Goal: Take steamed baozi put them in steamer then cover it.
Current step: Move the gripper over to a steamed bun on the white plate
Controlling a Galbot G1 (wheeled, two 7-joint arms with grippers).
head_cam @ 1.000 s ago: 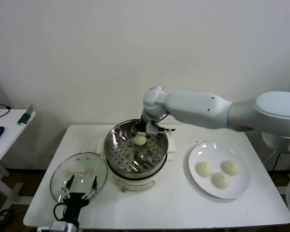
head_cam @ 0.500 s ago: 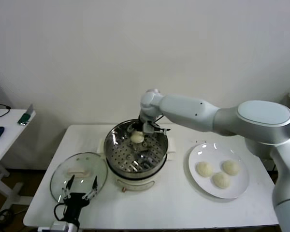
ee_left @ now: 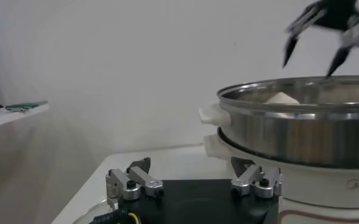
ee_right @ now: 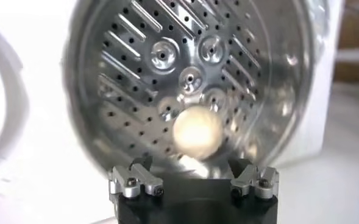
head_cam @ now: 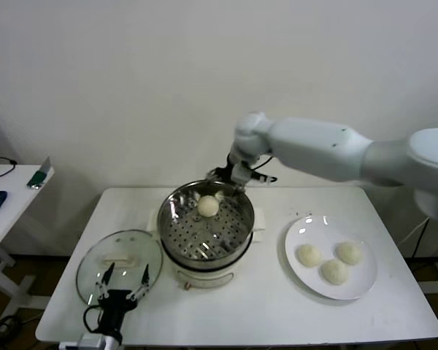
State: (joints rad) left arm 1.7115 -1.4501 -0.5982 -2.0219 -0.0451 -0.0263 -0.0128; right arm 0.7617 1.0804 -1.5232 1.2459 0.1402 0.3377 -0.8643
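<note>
The steel steamer (head_cam: 169,219) stands on its white pot base at the table's middle. One cream-white baozi (head_cam: 208,206) lies free on its perforated bottom, toward the far side. It also shows in the right wrist view (ee_right: 197,134) and its top in the left wrist view (ee_left: 281,97). My right gripper (head_cam: 231,177) is open and empty, just above the steamer's far rim. Three baozi (head_cam: 334,272) lie on the white plate (head_cam: 314,227) at the right. The glass cover (head_cam: 106,254) lies flat at the front left. My left gripper (head_cam: 121,280) is open over its near edge.
A white side table (head_cam: 0,211) stands at the far left with a small green object (head_cam: 38,176) and a dark one. The wall is close behind the steamer. In the left wrist view the steamer wall (ee_left: 301,137) stands near, with the right gripper (ee_left: 321,36) above it.
My right gripper has let go of the baozi, risen out of the steamer and moved back and right. The baozi stays in the steamer. The left arm has not moved.
</note>
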